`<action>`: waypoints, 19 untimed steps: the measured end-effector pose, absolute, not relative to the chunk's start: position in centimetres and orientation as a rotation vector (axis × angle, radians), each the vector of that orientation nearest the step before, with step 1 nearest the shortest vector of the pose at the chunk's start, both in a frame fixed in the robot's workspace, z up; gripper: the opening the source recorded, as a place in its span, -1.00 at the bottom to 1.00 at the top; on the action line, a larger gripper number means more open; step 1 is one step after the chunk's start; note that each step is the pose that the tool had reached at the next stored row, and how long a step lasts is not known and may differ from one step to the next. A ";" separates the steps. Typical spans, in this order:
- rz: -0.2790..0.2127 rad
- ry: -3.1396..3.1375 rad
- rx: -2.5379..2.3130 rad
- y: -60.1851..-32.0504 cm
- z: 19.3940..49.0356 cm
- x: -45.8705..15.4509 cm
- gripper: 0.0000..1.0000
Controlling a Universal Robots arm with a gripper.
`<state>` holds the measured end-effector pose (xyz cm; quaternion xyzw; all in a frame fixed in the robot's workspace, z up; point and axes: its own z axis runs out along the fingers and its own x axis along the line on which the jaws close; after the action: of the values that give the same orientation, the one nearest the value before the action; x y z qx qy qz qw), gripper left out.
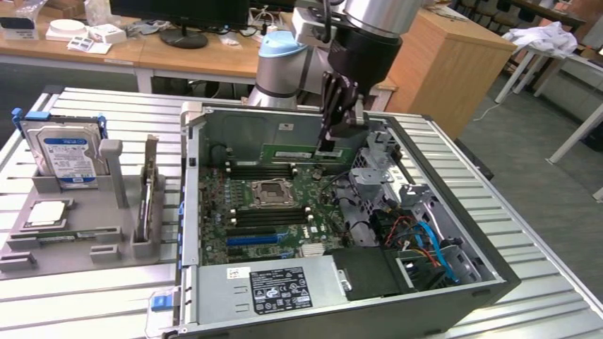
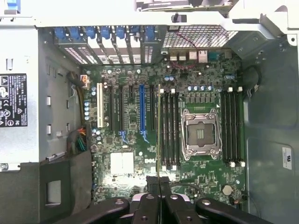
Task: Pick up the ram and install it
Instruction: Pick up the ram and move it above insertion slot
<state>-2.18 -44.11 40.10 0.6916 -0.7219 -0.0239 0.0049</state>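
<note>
Claw point(image 1: 328, 145) clamped on ram point(image 1: 287, 151), stick edge-down above nearer slots in case. Likely best: keep ram level, parallel to slot, square before pressing.

(a) bench point(image 1: 94, 311): ribbed bare metal, dull silver sheen. (b) case point(image 1: 245, 131): sheet metal, matt grey. (c) motherboard point(image 1: 282, 212): green lacquered board, slight gloss; socket frame point(image 2: 201, 135) reads to me as bright polished metal. (d) ram point(image 1: 287, 151): same green board finish. (e) hand point(image 1: 328, 146): black, matt; metal or plastic, I cannot tell. (f) arm point(image 1: 382, 10): smooth silver metal, pale blue plastic cap point(image 1: 281, 44). (g) hard drive point(image 1: 64, 152): shiny metal lid, paper label. (h) holder point(image 1: 94, 212): matt grey plastic. (i) cabinet point(image 1: 452, 63): smooth wood.
</note>
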 end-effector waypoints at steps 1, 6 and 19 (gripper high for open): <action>-0.075 -2.261 2.166 -44.0 40.1 -2.2 -0.77; -0.075 -2.261 2.166 -43.5 40.1 -2.3 -0.77; -0.075 -2.261 2.166 -42.3 40.0 -2.5 -0.77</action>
<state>-2.47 -42.27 40.02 0.6916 -0.7219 -0.0238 0.0049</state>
